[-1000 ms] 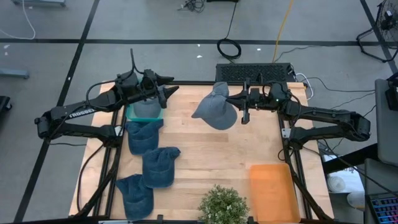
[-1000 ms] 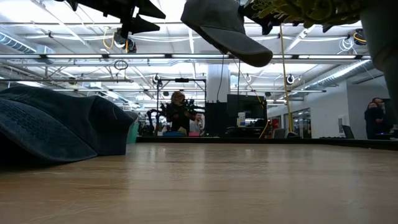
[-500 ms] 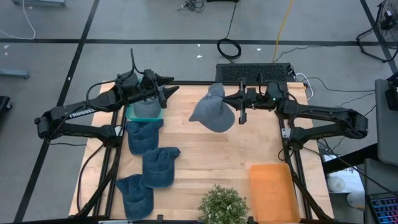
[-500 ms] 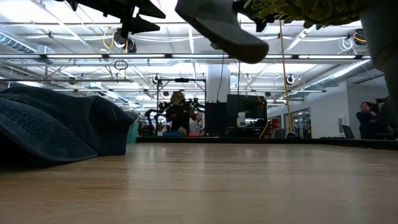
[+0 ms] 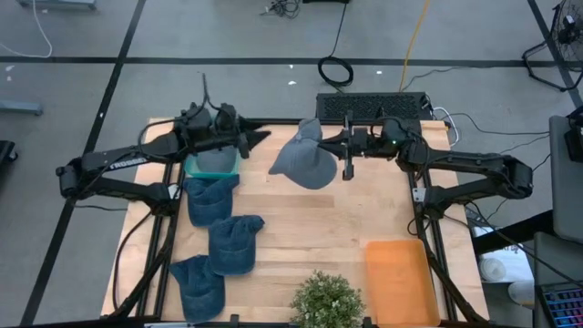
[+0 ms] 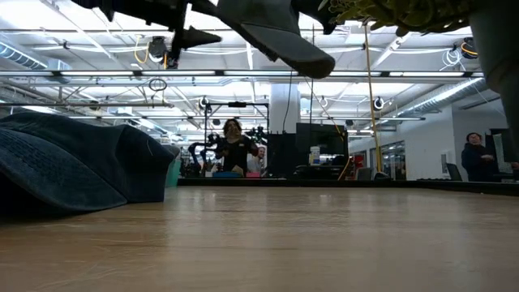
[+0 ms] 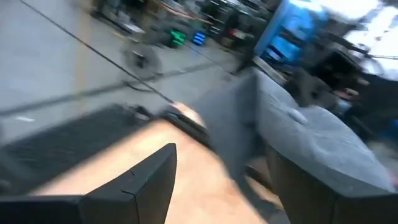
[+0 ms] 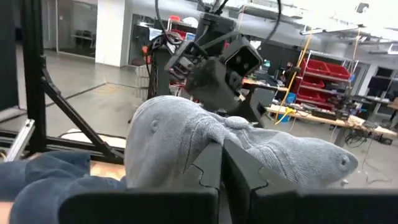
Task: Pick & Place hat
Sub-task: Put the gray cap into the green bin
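Grey hat is clenched in the right gripper and hangs clear of the table, apparently so it can be carried unsnagged. The left gripper, jaws spread and empty, faces it above the teal bin. The pinch on the fabric is shown by the right wrist view and the high view; the low view shows only the hat's airborne underside.

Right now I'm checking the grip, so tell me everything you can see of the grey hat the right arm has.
The grey hat is soft knitted-looking cloth with a rounded crown and a stiff, curved bill at the front. It hangs in the air above the far middle of the wooden table, touching no surface. The right gripper is shut on its edge, pinching a fold of cloth. The open left gripper points at it from the other side, apart from it.
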Robot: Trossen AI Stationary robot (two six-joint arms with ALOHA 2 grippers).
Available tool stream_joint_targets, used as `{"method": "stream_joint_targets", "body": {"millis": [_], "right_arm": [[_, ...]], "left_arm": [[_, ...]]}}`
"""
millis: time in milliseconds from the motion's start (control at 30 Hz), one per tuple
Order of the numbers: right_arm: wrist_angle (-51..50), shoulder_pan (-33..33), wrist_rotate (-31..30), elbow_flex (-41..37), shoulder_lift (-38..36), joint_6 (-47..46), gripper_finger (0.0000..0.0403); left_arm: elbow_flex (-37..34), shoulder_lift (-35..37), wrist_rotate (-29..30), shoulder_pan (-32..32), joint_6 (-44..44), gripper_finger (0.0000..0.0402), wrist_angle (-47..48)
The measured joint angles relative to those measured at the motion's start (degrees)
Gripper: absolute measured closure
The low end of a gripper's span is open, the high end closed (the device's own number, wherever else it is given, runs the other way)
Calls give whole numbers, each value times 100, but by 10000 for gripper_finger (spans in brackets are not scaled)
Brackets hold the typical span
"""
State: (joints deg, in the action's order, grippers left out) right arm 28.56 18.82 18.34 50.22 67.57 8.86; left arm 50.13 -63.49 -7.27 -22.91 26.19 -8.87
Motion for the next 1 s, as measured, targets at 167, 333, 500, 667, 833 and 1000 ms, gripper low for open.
{"method": "stream_joint_targets", "body": {"millis": [167,333,500,667,833,1000], "right_arm": [[-10,-113,-9,-4,2,253,403],[-13,-170,-11,-4,2,300,403],[-80,-170,-14,-7,2,379,403],[-68,-170,-17,-9,2,385,403],[-75,-170,-19,-9,2,405,403],[-75,-170,-19,-9,0,393,403]], "left_arm": [[0,-532,-788,171,692,147,-1050],[0,-968,-818,285,1067,147,-1715],[0,-1165,-822,422,1083,147,-1869],[0,-1195,-771,467,1268,147,-2047],[0,-1195,-772,602,1443,147,-2471],[0,-1195,-766,699,1425,147,-2558]]}}
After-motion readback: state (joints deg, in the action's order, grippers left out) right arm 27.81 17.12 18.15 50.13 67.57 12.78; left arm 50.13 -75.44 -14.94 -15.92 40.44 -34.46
